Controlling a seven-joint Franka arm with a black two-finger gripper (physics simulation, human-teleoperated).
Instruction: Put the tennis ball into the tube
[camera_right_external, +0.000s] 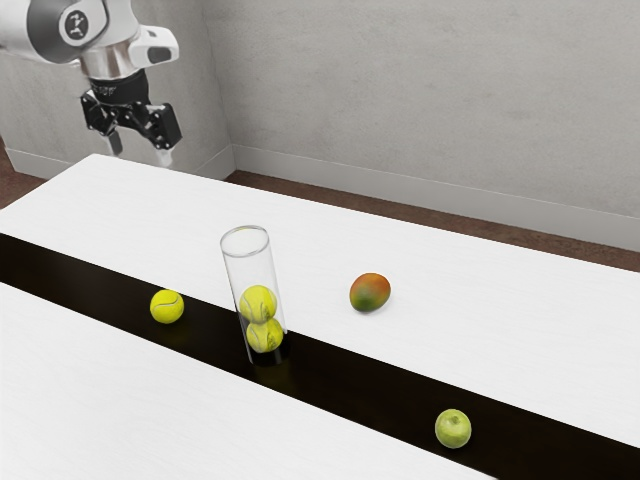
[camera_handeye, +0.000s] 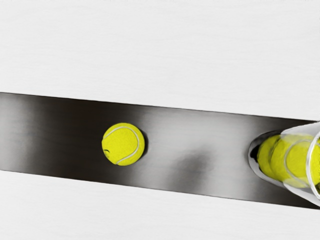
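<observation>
Nearest the arm, the hand (camera_right_external: 140, 153) hangs at the exterior view's left, above the tabletop (camera_right_external: 130, 400), its two fingers apart with nothing between them. Going away from it, the loose tennis ball (camera_right_external: 167, 306) comes first, resting on the black strip (camera_right_external: 60, 273) and touching nothing else. It should be light, firm with a little give, and hard to harm; its felt ought to grip well, though it may roll if one finger nudges it first. I would take it from above, a finger on each side at its widest part, gently and centred, leaving its underside free to enter the tube. Next, to the exterior view's right of the ball, stands the clear tube (camera_right_external: 252, 272), upright and open at the top, with two more balls (camera_right_external: 258, 304) stacked inside and room above them. It is the main obstacle: tall, probably light and easy to tip, so the ball should be carried over the rim, then let go once centred. Farther along, the mango (camera_right_external: 370, 292) sits beyond the tube, off the strip, and the green apple (camera_right_external: 453, 428) lies on the strip, farthest from the arm; neither seems in the way.
</observation>
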